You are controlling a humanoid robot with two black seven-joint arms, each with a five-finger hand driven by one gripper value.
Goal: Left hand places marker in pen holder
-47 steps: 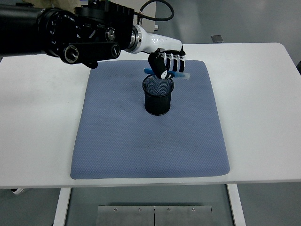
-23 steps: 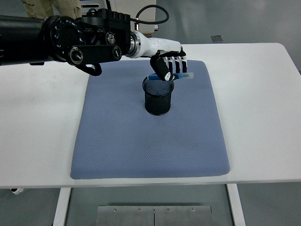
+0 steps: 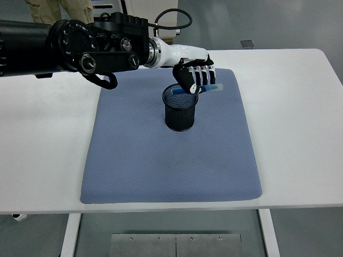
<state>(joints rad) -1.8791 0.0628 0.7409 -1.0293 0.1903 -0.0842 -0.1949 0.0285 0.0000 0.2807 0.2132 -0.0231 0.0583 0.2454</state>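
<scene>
A black mesh pen holder stands upright on the blue mat, in its upper middle. My left hand hovers just above and behind the holder's rim, fingers curled around a blue marker. The marker lies nearly level, tilted slightly down to the left; its right end sticks out past the fingers and its left end reaches over the holder's opening. The black left arm stretches in from the upper left. The right arm is out of view.
The mat covers the middle of the white table. A person's legs show at the top left, behind the table. A black cable loops above the wrist.
The left hand has shifted slightly right and down with the marker, whose left end has dipped toward the holder's opening. The holder has not moved.
</scene>
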